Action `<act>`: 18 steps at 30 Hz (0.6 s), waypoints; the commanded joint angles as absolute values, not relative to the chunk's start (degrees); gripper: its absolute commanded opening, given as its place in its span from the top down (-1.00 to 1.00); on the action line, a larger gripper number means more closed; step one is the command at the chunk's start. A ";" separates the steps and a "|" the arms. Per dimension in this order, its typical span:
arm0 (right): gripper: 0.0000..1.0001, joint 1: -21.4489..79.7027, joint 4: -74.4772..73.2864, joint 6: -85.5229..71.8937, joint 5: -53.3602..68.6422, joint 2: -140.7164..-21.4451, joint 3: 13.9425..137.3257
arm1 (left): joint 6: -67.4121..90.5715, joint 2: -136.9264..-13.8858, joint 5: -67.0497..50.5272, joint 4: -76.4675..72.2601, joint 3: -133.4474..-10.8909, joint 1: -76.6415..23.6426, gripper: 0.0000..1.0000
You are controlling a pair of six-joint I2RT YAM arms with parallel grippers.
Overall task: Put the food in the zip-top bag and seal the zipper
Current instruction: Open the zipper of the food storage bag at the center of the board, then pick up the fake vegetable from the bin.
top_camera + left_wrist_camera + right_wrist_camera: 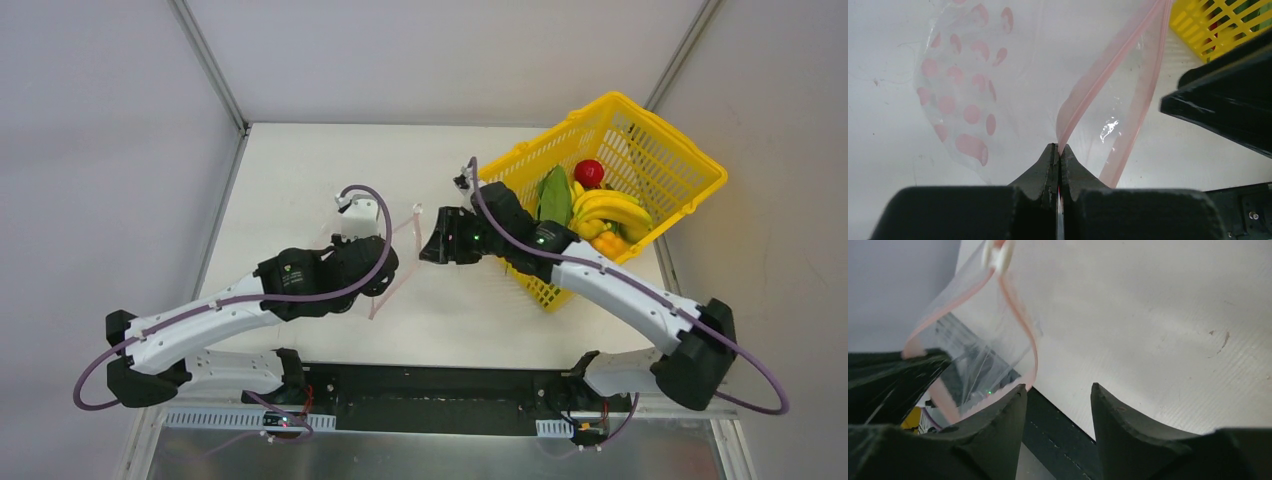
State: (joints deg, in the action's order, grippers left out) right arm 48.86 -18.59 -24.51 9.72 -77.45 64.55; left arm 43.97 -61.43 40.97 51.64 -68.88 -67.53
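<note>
While the left gripper (1058, 151) is clamped on the thin red-pink zipper strip (1108, 65) of the clear crinkly zip-top bag (963, 80) with red printed marks, between the two arms, the right gripper (1058, 397) hangs just beside the bag's mouth, fingers apart; the yellow plastic banana bunch (610, 208) and small red toy tomato (589, 172) lie in the yellow mesh basket (670, 170)
</note>
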 commanded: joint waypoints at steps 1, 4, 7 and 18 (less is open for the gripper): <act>-0.09 48.30 -22.90 -20.10 8.95 -67.56 69.42 | 44.87 -58.86 43.72 50.18 -67.51 -67.13 1.00; -0.20 47.70 -26.30 -17.59 1.45 -63.63 70.74 | 44.84 -57.81 43.36 49.24 -66.24 -66.81 1.00; -0.28 46.39 -28.39 -15.05 -8.71 -60.58 71.91 | 44.72 -56.91 42.54 48.30 -65.10 -66.63 1.00; -0.54 17.51 -34.19 -9.83 -6.89 -67.29 78.84 | 42.36 -57.37 38.66 45.33 -63.69 -66.54 1.00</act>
